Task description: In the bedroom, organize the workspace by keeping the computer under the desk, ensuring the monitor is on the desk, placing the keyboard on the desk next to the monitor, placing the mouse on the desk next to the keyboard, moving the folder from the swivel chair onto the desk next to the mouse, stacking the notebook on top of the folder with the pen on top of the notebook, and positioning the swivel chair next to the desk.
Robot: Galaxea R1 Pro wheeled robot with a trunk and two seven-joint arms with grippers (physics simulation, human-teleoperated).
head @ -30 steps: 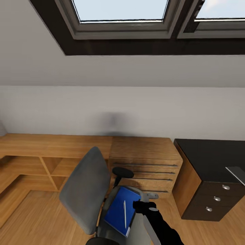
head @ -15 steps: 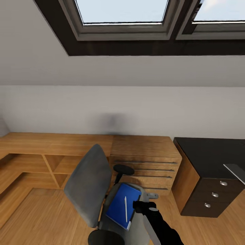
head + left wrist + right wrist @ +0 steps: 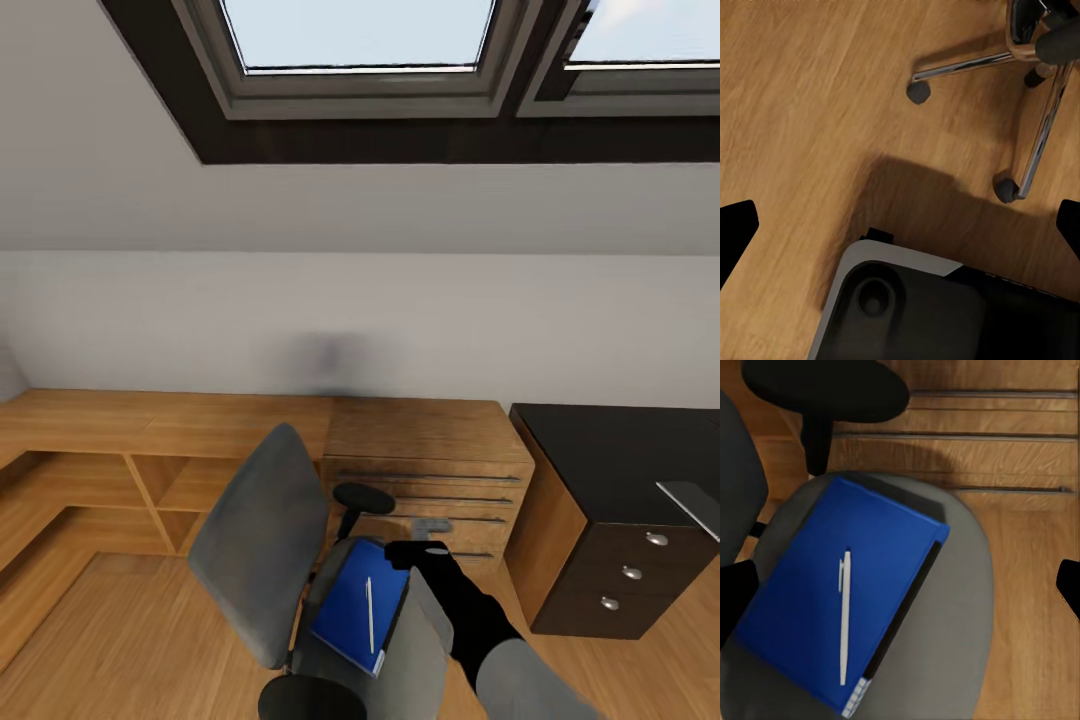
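Head view: the right gripper hangs above the swivel chair, over the far edge of the folder. The folder lies flat on the seat with a white pen resting on its cover. The desk stands to the right, beyond the oak drawers. You cannot tell the finger spacing from here.

Left wrist view: the left gripper points down at the wood floor, its fingertips spread wide at the two sides and holding nothing. The chair's chrome base and castors are nearby. Keep this arm parked clear of the base.

Right wrist view: the right gripper's fingertips sit far apart, empty, straddling the folder and the seat. The pen lies loose along the cover, so judge it likely to roll if the folder tilts. Approach the dark spine edge that overhangs least, lower slowly, and keep the folder level when lifting; alternatively, pick the pen off first.
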